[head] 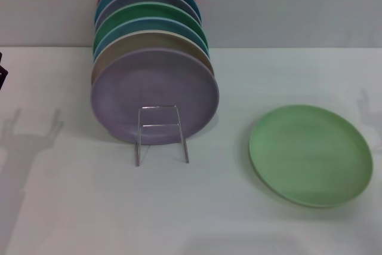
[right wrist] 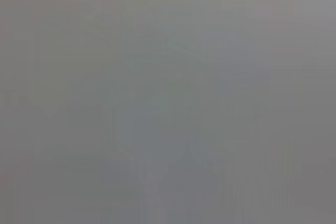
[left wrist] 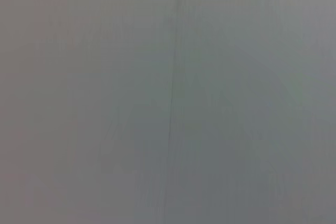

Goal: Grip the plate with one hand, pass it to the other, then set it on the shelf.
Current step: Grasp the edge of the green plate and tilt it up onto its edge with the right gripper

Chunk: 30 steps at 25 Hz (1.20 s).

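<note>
The pale mint-green plate lies flat on the white table, to the right of the middle in the head view. The shelf, a thin silver wire rack, stands left of the middle with its upright loop toward me. Several plates lean upright in it, a lilac plate at the front and a darker green plate further back. Only the tip of my left gripper shows in the head view. The small black tip pokes in at the left edge. Both wrist views show only a plain grey surface.
The white table runs back to a pale wall. Faint arm shadows fall on the table at the far left and far right.
</note>
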Each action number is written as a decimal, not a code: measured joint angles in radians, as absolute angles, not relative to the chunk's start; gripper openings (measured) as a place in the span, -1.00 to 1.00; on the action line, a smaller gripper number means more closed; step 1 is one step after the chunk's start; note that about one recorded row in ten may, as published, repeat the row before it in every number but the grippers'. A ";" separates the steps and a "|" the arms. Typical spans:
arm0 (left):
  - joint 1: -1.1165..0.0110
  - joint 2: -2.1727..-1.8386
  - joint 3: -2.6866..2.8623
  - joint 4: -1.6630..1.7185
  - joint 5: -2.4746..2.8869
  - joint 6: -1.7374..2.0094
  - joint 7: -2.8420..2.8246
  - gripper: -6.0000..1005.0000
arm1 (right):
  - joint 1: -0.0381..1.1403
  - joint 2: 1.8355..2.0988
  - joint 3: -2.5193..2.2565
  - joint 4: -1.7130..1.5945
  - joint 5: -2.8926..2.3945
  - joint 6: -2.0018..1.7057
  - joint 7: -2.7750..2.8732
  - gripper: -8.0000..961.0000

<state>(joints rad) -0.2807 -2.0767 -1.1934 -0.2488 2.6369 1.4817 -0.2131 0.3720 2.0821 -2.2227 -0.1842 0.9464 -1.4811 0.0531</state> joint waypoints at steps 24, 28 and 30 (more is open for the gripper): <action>-0.279 -2.074 -1.194 -0.246 2.638 1.482 -0.212 0.71 | 0.165 2.080 -1.738 -1.074 0.948 -0.361 -0.534 0.02; -0.278 -2.074 -1.193 -0.245 2.638 1.482 -0.212 0.71 | 0.160 2.078 -1.643 -1.165 0.956 -0.082 -0.534 0.02; -0.277 -2.074 -1.193 -0.245 2.638 1.482 -0.212 0.71 | 0.159 2.077 -1.575 -1.221 0.956 0.098 -0.533 0.02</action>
<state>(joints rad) -0.2768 -2.0740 -1.1932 -0.2454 2.6382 1.4825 -0.2116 0.1593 2.0771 -1.5754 -1.2215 0.9564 0.0982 -0.5327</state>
